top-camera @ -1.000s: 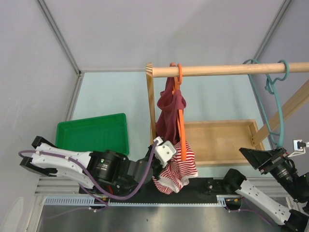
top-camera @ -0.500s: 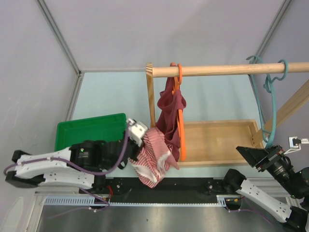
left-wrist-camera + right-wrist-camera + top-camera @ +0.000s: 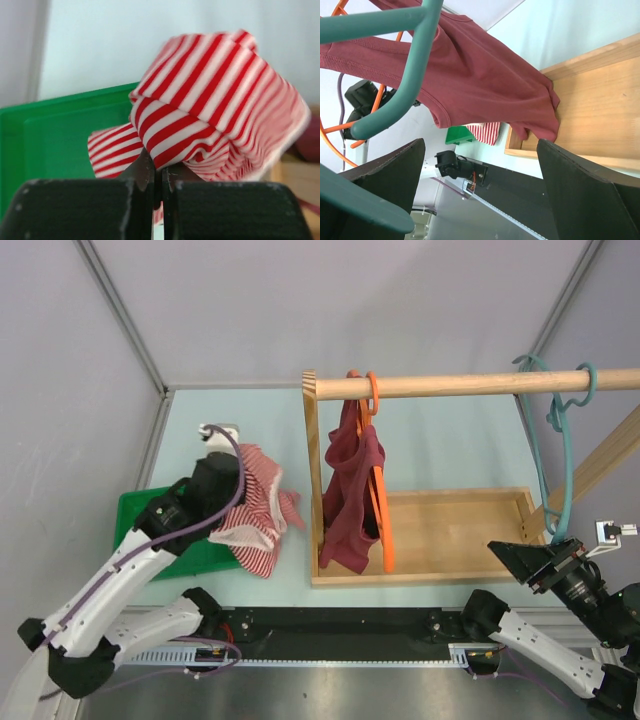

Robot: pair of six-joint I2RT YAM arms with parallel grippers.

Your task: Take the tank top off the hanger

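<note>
A red-and-white striped tank top [image 3: 258, 515] hangs free of the rack, bunched in my left gripper [image 3: 240, 470], which is shut on it above the green tray [image 3: 140, 515]. The left wrist view shows the jaws [image 3: 157, 180] pinched together on the striped cloth [image 3: 210, 100]. The orange hanger [image 3: 381, 510] stays hooked on the wooden rod [image 3: 470, 385] and carries a maroon top [image 3: 350, 490]. My right gripper [image 3: 540, 565] stands open at the near right with nothing between its fingers [image 3: 590, 190]. It is apart from the clothes.
A teal hanger [image 3: 560, 450] hangs at the rod's right end, close above my right gripper, and fills the upper left of the right wrist view [image 3: 405, 85]. The rack's wooden base tray [image 3: 450, 530] lies under the rod. The rack's upright post [image 3: 312, 470] stands between the two tops.
My left gripper pulled the striped tank top off the orange hanger and carried it left and away, over the green tray. The right arm barely moved.
</note>
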